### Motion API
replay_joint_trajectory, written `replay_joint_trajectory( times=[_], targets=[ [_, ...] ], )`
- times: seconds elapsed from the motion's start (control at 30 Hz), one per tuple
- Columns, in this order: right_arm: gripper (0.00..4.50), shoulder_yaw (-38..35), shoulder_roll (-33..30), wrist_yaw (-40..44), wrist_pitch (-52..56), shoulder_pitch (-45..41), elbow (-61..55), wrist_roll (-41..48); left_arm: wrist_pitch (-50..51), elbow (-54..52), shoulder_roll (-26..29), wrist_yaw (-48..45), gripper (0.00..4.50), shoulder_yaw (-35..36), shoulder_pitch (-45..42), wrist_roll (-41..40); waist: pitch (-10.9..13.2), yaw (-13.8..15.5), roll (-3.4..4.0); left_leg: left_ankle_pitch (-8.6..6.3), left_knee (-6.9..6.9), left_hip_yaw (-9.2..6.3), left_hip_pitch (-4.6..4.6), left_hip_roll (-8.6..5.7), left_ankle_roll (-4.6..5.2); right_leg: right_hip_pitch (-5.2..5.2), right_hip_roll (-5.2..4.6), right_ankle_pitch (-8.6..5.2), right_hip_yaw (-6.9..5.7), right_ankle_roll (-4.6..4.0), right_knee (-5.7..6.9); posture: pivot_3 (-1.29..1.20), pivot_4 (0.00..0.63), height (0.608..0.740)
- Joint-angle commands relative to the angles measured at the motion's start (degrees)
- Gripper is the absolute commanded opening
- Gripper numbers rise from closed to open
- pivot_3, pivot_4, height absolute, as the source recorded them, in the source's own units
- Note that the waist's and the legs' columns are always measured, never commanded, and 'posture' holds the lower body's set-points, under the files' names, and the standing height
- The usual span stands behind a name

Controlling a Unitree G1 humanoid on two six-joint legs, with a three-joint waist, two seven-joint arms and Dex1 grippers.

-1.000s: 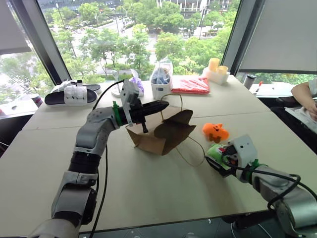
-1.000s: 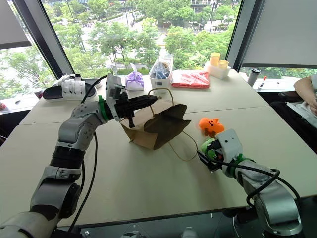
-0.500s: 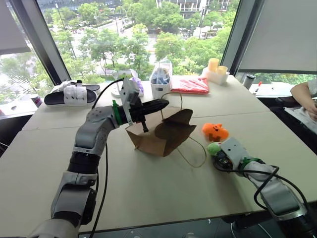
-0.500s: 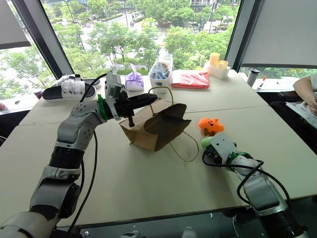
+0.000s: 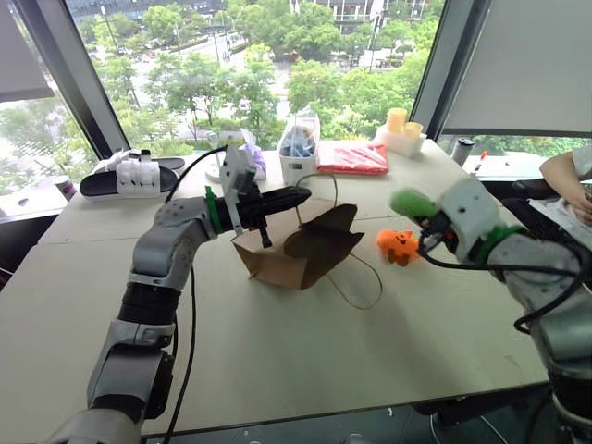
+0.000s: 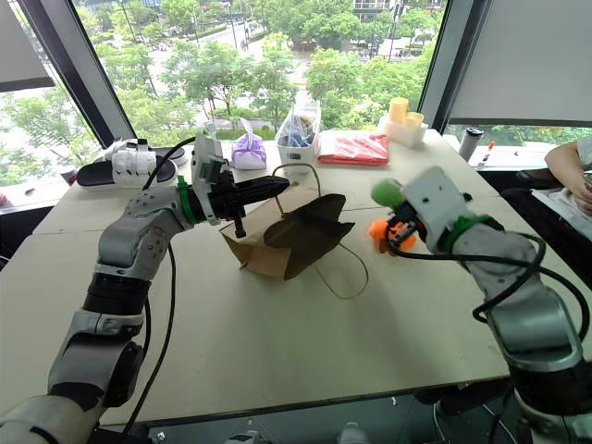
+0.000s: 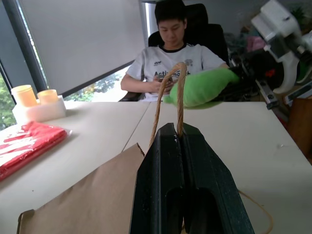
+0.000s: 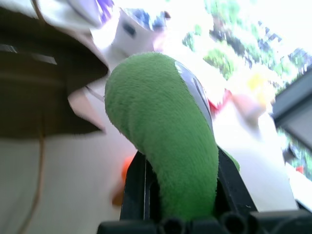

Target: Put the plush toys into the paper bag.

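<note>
Two plush toys in play: green plush toy (image 5: 413, 203) squeezed between the black fingers of the right hand (image 8: 175, 195), raised off the table (image 5: 277, 333) at about 3 o'clock from the paper bag (image 5: 301, 252); orange plush toy (image 5: 399, 246) lying on the table just below and beside that hand, near the bag's loose handle loop (image 5: 363, 287). Paper bag slumped at table centre, mouth turned toward 3 o'clock, one tan handle (image 7: 168, 100) pinched in the fully closed left hand (image 7: 181, 134) and lifted above the bag's rim. Between green toy and bag mouth, open air, with the orange toy low at the side.

Clutter along the far edge at 12 o'clock: purple tied pouch (image 6: 247, 151), clear plastic bag with blue contents (image 5: 301, 143), red packet (image 5: 355, 159), yellow cups on a white holder (image 5: 400, 132), dark cup (image 5: 463, 150). Black-and-white slipper (image 5: 136, 173) at 10 o'clock. Seated person (image 7: 170, 53) in a white shirt past the table at 3 o'clock, forearm (image 5: 566, 176) at the edge.
</note>
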Motion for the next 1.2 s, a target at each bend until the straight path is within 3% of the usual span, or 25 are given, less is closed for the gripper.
replay_joint_trajectory(
  times=[0.03, 0.23, 0.47, 0.6, 0.63, 0.77, 0.87, 1.1, 1.2],
  targets=[
    [0.30, 7.2, 2.5, 1.0, -2.8, -1.2, 2.5, -1.1, 0.5, -1.4, 0.1, -0.2, 0.00, 0.3, -1.8, -1.3, 0.0, 0.1, 0.01, 0.00, 0.01, 0.02, -0.01, -0.01, 0.00, 0.00, -0.01, 0.00, 0.01, 0.00, -0.01, 0.00, 0.150, 0.740],
    [0.30, 16.6, 7.6, 1.1, -10.3, -4.9, 11.8, -5.9, 1.9, -2.5, -0.4, 0.7, 0.00, 1.0, -2.2, -2.4, 0.0, 0.1, 0.00, 0.01, 0.08, 0.01, -0.10, -0.07, -0.02, -0.01, -0.06, 0.00, 0.03, 0.00, -0.09, 0.00, 0.150, 0.740],
    [0.30, 21.1, 15.1, 1.3, -16.3, -11.5, 22.5, -9.3, 5.1, -6.0, -0.2, 1.8, 0.00, 1.6, -1.7, -5.0, 0.0, -0.2, 0.00, 0.10, 0.01, 0.02, -0.10, -0.06, -0.18, -0.14, -0.05, 0.01, 0.05, 0.00, 0.02, 0.00, 0.150, 0.740],
    [0.30, 24.9, 22.6, 2.7, -21.2, -17.3, 33.8, -10.5, 7.2, -7.8, -0.4, 3.2, 0.00, 2.4, -1.4, -7.0, 0.0, -0.4, 0.00, 0.10, -0.01, 0.02, -0.09, -0.06, -0.18, -0.16, -0.05, 0.01, 0.05, -0.01, 0.04, 0.00, 0.150, 0.740],
    [1.02, 25.0, 23.8, 3.3, -21.7, -17.9, 35.3, -10.3, 7.5, -7.9, -0.5, 3.6, 0.00, 2.6, -1.4, -7.4, 0.0, -0.4, 0.00, 0.12, -0.02, 0.02, -0.08, -0.06, -0.22, -0.17, -0.05, 0.01, 0.05, -0.01, 0.06, 0.00, 0.150, 0.740],
    [2.89, 25.1, 25.1, 5.2, -23.0, -18.7, 36.4, -10.9, 8.4, -8.0, -0.5, 4.9, 0.00, 3.3, -1.6, -8.8, 0.0, 0.0, 0.00, 0.28, -0.08, -0.06, -0.12, -0.08, -0.50, -0.21, -0.05, 0.01, 0.04, -0.01, 0.10, 0.00, 0.150, 0.740],
    [4.45, 23.1, 23.0, 7.9, -19.5, -17.3, 30.9, -9.4, 8.7, -8.2, -0.1, 5.1, 0.00, 3.5, -1.2, -9.3, 0.0, 0.0, 0.00, 0.28, -0.07, -0.07, -0.16, -0.11, -0.50, -0.20, -0.06, 0.02, 0.05, -0.01, 0.10, 0.00, 0.150, 0.740],
    [4.45, 12.9, 12.8, 12.1, -8.5, -12.4, 15.0, -4.5, 9.9, -9.7, 1.9, 4.3, 0.00, 3.3, 0.5, -9.9, 0.0, 0.0, 0.00, 0.27, -0.09, -0.07, -0.16, -0.11, -0.48, -0.20, -0.06, 0.02, 0.04, -0.01, 0.08, 0.00, 0.150, 0.740],
    [4.45, 3.6, 7.7, 12.2, -4.4, -9.1, 12.7, -1.8, 11.0, -10.6, 3.6, 2.7, 0.00, 2.6, 2.1, -10.1, 0.0, 0.0, 0.01, 0.08, -0.09, -0.05, -0.12, -0.09, -0.16, -0.20, -0.05, 0.01, 0.04, -0.01, 0.07, 0.00, 0.150, 0.740]
  ],
)
